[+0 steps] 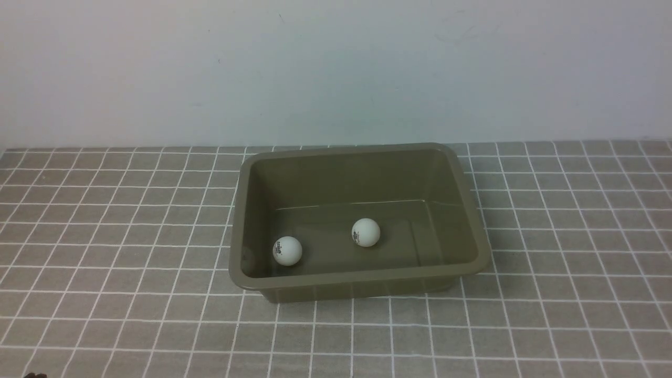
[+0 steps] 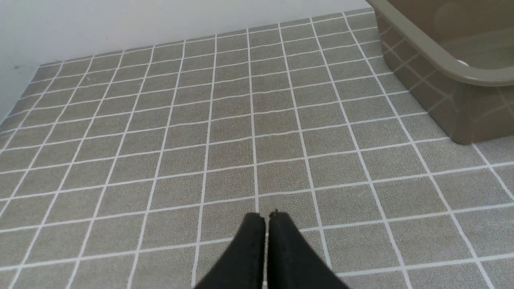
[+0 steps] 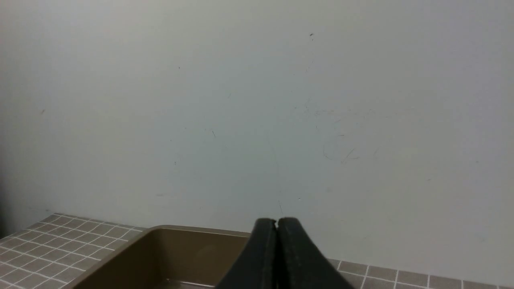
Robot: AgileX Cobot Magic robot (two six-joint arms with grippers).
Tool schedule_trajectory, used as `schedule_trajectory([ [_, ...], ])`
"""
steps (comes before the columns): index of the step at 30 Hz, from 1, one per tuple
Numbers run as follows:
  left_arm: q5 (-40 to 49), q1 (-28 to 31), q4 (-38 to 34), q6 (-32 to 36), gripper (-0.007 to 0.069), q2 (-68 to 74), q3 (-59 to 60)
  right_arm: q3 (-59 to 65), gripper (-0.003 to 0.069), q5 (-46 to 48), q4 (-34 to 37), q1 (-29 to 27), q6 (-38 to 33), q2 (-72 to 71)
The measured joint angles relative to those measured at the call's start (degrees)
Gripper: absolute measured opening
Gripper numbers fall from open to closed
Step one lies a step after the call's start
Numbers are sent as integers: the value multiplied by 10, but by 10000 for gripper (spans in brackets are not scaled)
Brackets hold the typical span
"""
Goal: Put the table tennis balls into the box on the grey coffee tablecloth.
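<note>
Basically, both balls are sitting apart inside the box; task's looking done. Left claw and right claw are pressing together, empty. Risk: an arm sweeping low is knocking the rim, rolling balls.

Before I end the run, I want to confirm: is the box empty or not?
Not empty. The front view shows two white balls, left ball and right ball, inside the box.

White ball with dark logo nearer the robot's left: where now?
Front view: the small matte white ball lies inside the olive-brown plastic box, near its left wall.
</note>
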Motion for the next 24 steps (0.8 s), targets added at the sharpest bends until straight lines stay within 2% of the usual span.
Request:
schedule_trajectory([
  [2,1,0,-1,0,-5,0,0,10,-13,16,-5,-27,-5,0],
  [6,1,0,-1,0,-5,0,0,78,-13,40,-20,-136,-12,0],
  [11,1,0,-1,0,-5,0,0,167,-13,61,-41,-197,-13,0],
  [24,2,1,-1,0,-5,0,0,172,-13,45,-49,-204,-12,1],
])
